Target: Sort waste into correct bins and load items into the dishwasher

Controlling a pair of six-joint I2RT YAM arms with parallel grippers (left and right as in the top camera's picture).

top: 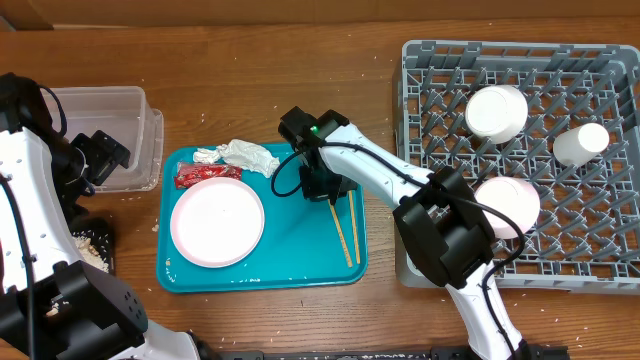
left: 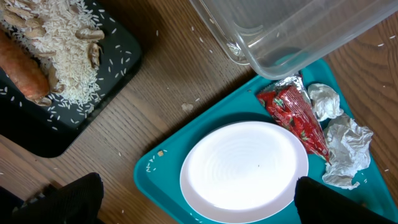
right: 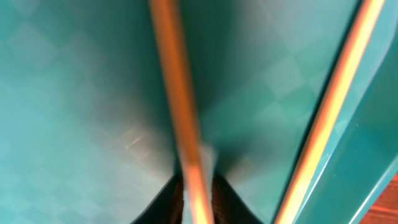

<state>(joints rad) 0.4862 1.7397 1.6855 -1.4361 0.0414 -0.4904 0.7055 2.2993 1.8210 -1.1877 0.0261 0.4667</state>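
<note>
My right gripper (top: 325, 186) is down on the teal tray (top: 300, 262) and shut on one light wooden chopstick (right: 174, 81), which runs between the fingertips (right: 196, 194). The second chopstick (right: 329, 112) lies beside it by the tray's right rim; both show in the overhead view (top: 346, 228). The white plate (top: 217, 222), red wrapper (top: 205, 176) and crumpled tissues (top: 242, 155) lie on the tray. My left gripper (top: 103, 152) hangs open and empty beside the clear tub (top: 150, 140). The left wrist view shows the plate (left: 244, 171), wrapper (left: 295, 118) and tissues (left: 345, 146).
The grey dish rack (top: 440, 90) at the right holds white bowls (top: 497, 111) (top: 512, 205) and a cup (top: 581, 143). The black tray (left: 106, 81) at the left holds rice (left: 62, 37) and an orange carrot (left: 22, 65). Loose grains dot the wood.
</note>
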